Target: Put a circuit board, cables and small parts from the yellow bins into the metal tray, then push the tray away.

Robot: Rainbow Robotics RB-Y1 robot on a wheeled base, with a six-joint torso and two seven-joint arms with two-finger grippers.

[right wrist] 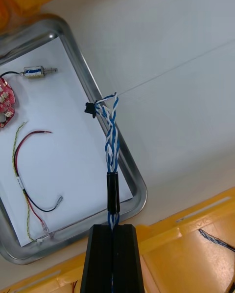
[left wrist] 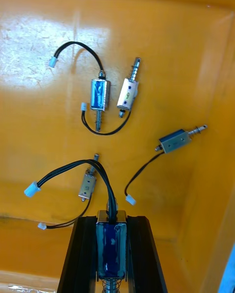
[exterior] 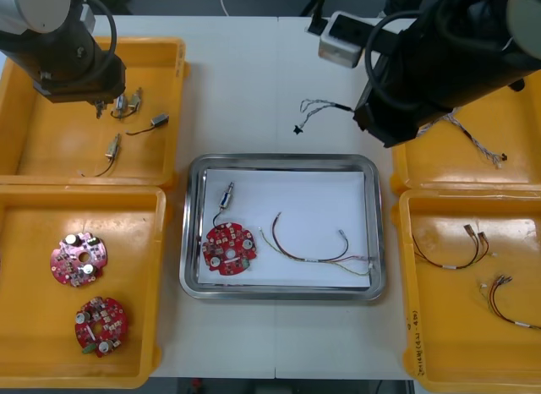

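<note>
My right gripper (right wrist: 112,230) is shut on a twisted blue and white cable (right wrist: 111,141), which hangs over the bare table beside the metal tray (right wrist: 125,162). In the front view this cable (exterior: 321,109) trails left from my right gripper (exterior: 362,112), beyond the tray's (exterior: 279,160) far right corner. The tray holds a round red circuit board (exterior: 228,248), a small metal part (exterior: 226,195) and a red and yellow cable (exterior: 314,252). My left gripper (left wrist: 111,224) is shut on a small metal part (left wrist: 111,240) with black wires, above the far left yellow bin (exterior: 173,68).
Several small metal parts (left wrist: 100,95) lie loose in the far left bin. Two circuit boards (exterior: 79,259) sit in the near left bin. The far right bin (exterior: 473,170) holds twisted cables and the near right bin (exterior: 407,242) holds red and yellow cables. A small grey camera sits on my right arm.
</note>
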